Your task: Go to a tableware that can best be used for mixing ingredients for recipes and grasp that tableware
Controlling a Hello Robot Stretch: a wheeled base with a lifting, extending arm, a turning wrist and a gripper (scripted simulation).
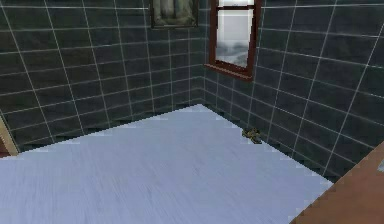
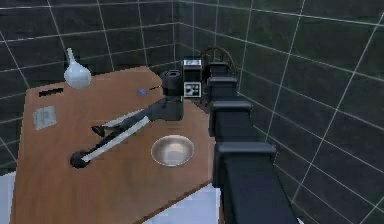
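while it sits upright near the close edge of the brown wooden worktop (image 2: 120,90), the shallow round silver metal bowl (image 2: 172,150) lies just left of the dark square arm (image 2: 235,140). the tool (image 2: 90,142) reaches over the wood beside it; whether it holds anything i cannot tell. farther back are a white round-bottomed flask (image 2: 77,70) and a flat grey card (image 2: 45,117).

You have a table (image 2: 125,175) of brown wood, matt and smooth, with little grain to see. The bowl (image 2: 172,150) on it looks like metal, pale grey with a soft sheen (brightest along the rim). The arm (image 2: 240,150) is dark and matt, plastic or painted metal. The walls (image 1: 90,70) are dark glazed tiles with pale grout, faintly glossy. The floor (image 1: 150,160) is pale and smooth. The window frame (image 1: 232,68) looks like reddish wood.
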